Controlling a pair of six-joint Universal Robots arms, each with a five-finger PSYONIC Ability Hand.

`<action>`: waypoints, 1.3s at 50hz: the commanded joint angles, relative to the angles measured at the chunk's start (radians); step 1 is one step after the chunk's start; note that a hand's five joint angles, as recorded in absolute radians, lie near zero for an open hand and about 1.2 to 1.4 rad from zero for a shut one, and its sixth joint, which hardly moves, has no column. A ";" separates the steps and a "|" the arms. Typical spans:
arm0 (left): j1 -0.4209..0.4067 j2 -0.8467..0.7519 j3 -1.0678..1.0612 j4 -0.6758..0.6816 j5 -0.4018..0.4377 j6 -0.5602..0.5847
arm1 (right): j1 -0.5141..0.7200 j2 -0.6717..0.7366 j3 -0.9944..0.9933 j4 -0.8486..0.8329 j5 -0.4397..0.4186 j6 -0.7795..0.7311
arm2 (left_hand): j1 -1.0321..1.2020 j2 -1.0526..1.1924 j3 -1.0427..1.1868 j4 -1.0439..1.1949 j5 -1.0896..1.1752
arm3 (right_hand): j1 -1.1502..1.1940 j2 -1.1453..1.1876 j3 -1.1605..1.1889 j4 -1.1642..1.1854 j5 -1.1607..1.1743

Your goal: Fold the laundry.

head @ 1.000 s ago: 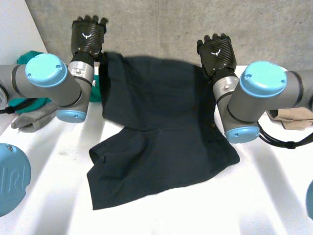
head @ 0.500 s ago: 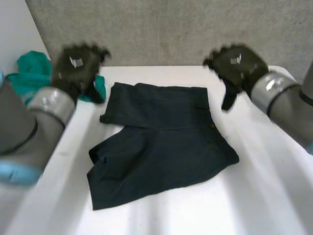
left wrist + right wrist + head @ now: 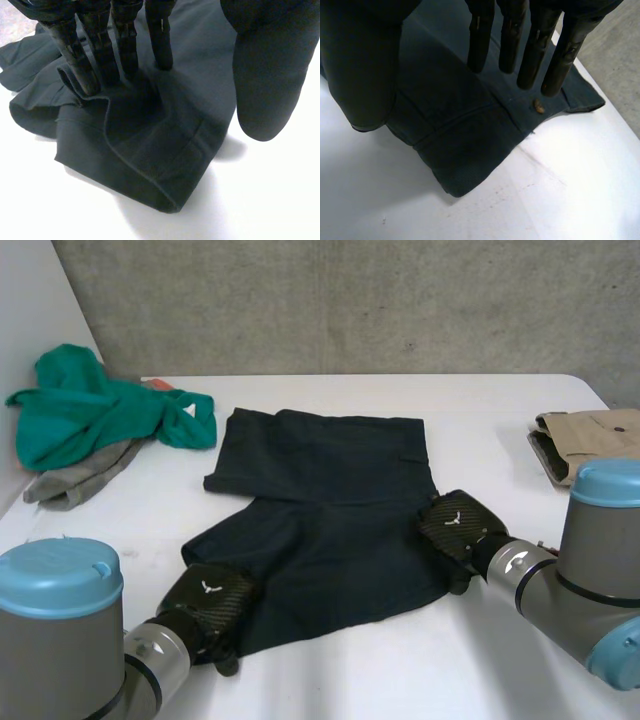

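Dark navy shorts (image 3: 330, 510) lie on the white table (image 3: 320, 680), spread out. My left hand (image 3: 210, 600) is at the shorts' near left corner. In the left wrist view its straight fingers (image 3: 105, 45) press on the cloth (image 3: 150, 150) just inside that corner, and the thumb (image 3: 270, 75) stands apart over the table. My right hand (image 3: 455, 525) is at the near right corner. Its fingers (image 3: 535, 45) are straight above the cloth (image 3: 455, 130) near a small button (image 3: 538, 105), with the thumb (image 3: 365, 65) spread wide. Neither hand grips the cloth.
A green garment (image 3: 90, 415) lies on a grey cloth (image 3: 75, 480) at the table's far left. A folded tan garment (image 3: 590, 440) sits at the right edge. A grey wall (image 3: 350, 300) runs behind the table.
Both hands let go of the shorts' far edge, which dropped flat onto the table. They then swung back to the near corners of the shorts.
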 commanded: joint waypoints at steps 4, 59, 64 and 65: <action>0.023 -0.014 0.000 0.104 -0.081 0.004 | -0.002 0.081 -0.020 -0.059 0.003 0.002 | 0.027 0.032 0.029 0.042 0.043 | 0.776 0.746 0.744 0.745 0.760; -0.015 -0.133 0.410 -0.007 -0.077 0.175 | -0.050 -0.050 -0.193 0.375 0.126 -0.059 | 0.981 0.986 0.983 0.996 0.997 | 0.937 0.907 0.905 0.906 0.921; 0.006 -0.346 0.612 0.134 -0.077 0.306 | 0.016 0.082 -0.332 0.249 0.190 -0.050 | 0.981 0.986 0.983 0.996 0.997 | 0.937 0.907 0.905 0.906 0.921; 0.008 -0.373 0.640 0.147 -0.077 0.323 | 0.024 0.105 -0.351 0.231 0.198 -0.050 | 0.981 0.986 0.983 0.996 0.997 | 0.937 0.907 0.905 0.906 0.921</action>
